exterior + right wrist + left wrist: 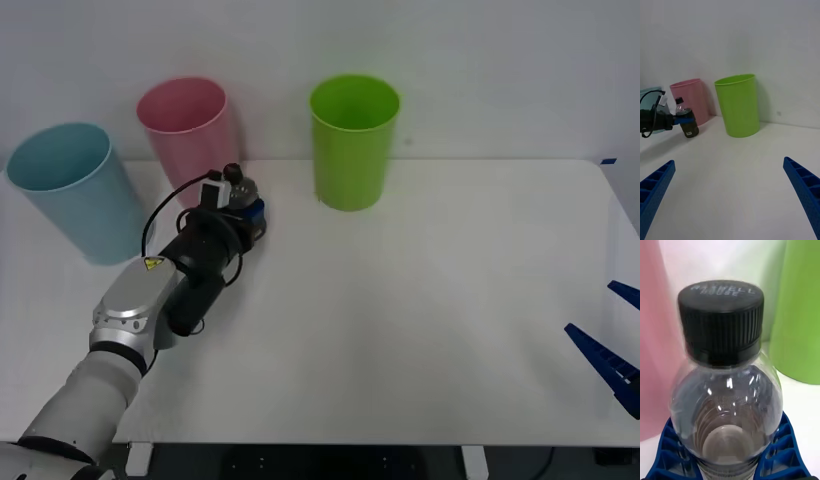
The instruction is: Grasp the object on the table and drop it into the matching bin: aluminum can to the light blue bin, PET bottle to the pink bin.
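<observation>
The left pincer (247, 208) is closed on the bottle (240, 190), its blue fingers (666, 450) pressed against both sides of the clear body below the shoulder. The left wrist view shows the black cap (720, 315) uppermost and the fingers cupping the bottle (728, 408) tightly from either side. In the right wrist view the bottle (687, 122) still stands on the worktop (737, 180), tilted a little, with its dark label below the left pincer (682, 119).

Taking the pink bin (187, 125) as the landmark: the bottle is held just in front of it, low beside its wall and not over its rim. The light blue bin (75, 190) stands near the pink bin, on the side of the robot's left and a little closer to the robot. The green bin (352, 140) stands on the pink bin's other side, apart from it, toward the robot's right. All three stand upright on the worktop (400, 320).

The right pincer (612, 345) sits far from the pink bin, at the worktop's right edge, its fingers (805, 191) spread wide with nothing between them.
</observation>
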